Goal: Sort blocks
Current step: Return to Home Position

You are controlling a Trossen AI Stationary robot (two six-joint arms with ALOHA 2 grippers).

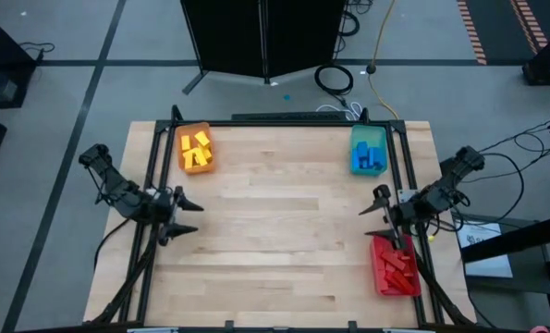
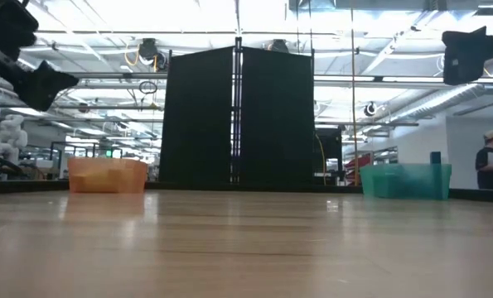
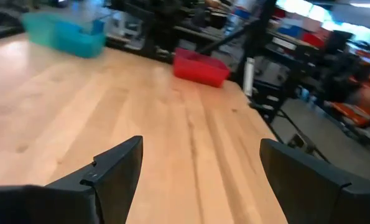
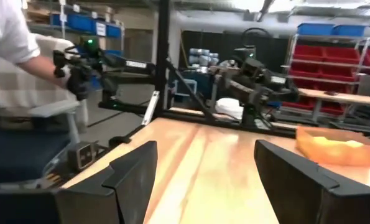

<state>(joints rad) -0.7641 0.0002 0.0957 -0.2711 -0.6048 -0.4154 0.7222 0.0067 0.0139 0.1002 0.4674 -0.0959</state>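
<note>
on the table, sorted colours
yellow blocks in the orange tray, blue blocks in the teal tray, red blocks in the red tray; left gripper and right gripper hover at its sides, fingers spread.

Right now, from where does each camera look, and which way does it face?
High: above table, facing straight down; left gripper, right gripper, both open.
Low: table height, facing black partition; arms in upper corners.
Left wrist: faces red tray, teal tray; left fingers.
Right wrist: faces orange tray, left arm; right fingers.
Shared: low, right wrist: orange tray.
</note>
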